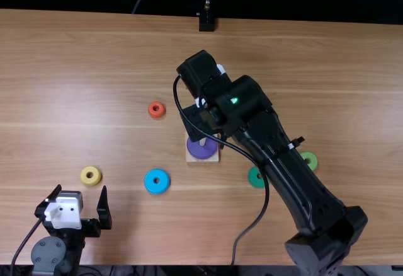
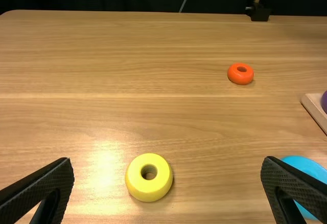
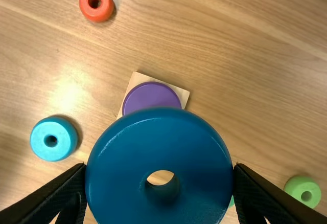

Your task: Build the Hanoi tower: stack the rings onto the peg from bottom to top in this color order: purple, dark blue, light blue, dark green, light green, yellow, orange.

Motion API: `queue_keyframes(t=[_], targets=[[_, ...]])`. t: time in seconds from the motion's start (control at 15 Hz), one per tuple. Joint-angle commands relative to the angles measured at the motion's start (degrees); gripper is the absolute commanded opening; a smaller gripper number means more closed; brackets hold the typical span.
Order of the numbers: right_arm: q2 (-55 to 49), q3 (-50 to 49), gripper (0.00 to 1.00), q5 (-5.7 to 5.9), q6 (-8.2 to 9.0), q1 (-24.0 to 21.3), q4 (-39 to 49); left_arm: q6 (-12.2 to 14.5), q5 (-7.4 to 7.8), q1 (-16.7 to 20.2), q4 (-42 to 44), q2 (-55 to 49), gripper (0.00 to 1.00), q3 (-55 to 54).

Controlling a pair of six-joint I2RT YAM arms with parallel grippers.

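Note:
My right gripper (image 1: 201, 123) is over the peg's wooden base (image 1: 211, 158), partly covering the purple ring (image 1: 201, 150) lying on it. In the right wrist view that gripper (image 3: 159, 175) is shut on the dark blue ring (image 3: 122, 152), held above the table and overlapping the purple ring (image 3: 152, 96). My left gripper (image 1: 81, 191) stands open at the near left; in the left wrist view the gripper (image 2: 167, 165) has nothing between its fingers. Beyond it lies the yellow ring (image 1: 90, 176). The light blue ring (image 1: 157, 181) and orange ring (image 1: 156, 109) lie left of the base.
Right of the base, the dark green ring (image 1: 255, 178) and light green ring (image 1: 308, 159) lie flat on either side of the right arm. A black stand (image 1: 206, 23) is at the table's far edge. The right arm stretches diagonally across the table's right half.

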Motion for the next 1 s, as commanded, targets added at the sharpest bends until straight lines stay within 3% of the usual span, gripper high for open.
queue_keyframes(t=[0.0, 0.87, 0.93], targets=[[1.17, 0.74, 0.00, 0.00, 0.30, 0.55, 0.20, 0.35, -0.37, 0.04, -4.28, -0.67, 1.00, -6.26], [4.51, 0.48, 0.00, 0.00, 0.30, 0.55, 0.09, 0.35, -0.37, 0.04, -4.28, -0.67, 1.00, -6.26], [4.77, 0.31, 0.04, 0.00, 0.30, 0.55, 0.20, 0.35, -0.37, 0.04, -4.28, -0.67, 1.00, -6.26]])
